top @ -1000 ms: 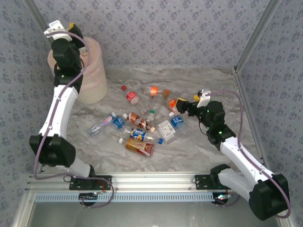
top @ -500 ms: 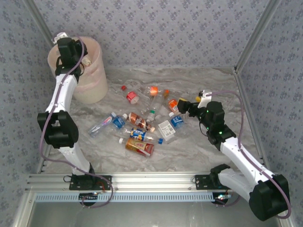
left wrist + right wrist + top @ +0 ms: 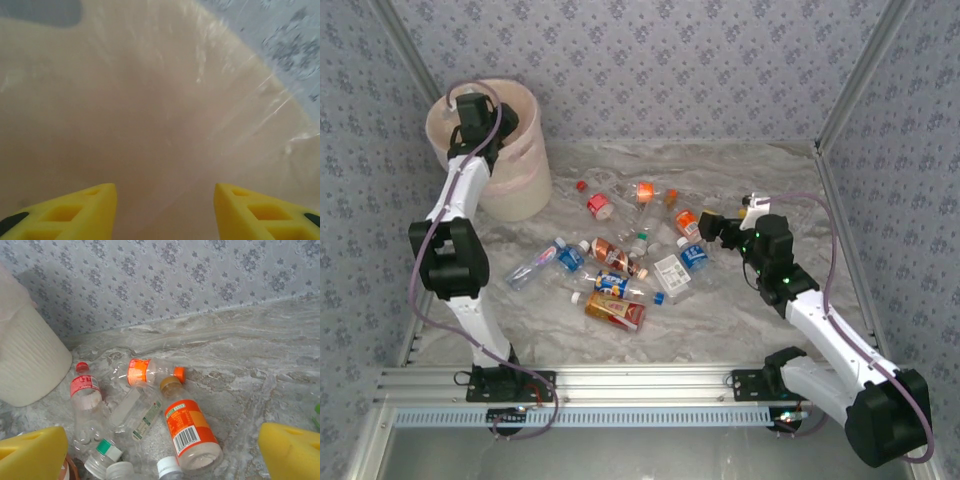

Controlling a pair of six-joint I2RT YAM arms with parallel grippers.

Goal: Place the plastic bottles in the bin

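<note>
Top external camera: fixed above and behind the near edge of the table (image 3: 740,320). It faces down toward the far wall (image 3: 670,70) from a distance and covers the whole surface.

Left wrist camera: very close, looking into the bin (image 3: 150,110) at far left.

Right wrist camera: low at the right, facing left and far across the plastic bottles (image 3: 192,432).

The top and right wrist views share the bottles and the bin.

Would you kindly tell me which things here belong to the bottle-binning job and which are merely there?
Part of the job:
- plastic bottles, lying in a loose cluster
- bin, far left
- left tool, open over the bin
- right tool, open above the bottles

Merely there:
- marbled table
- patterned walls
- aluminium rail
</note>
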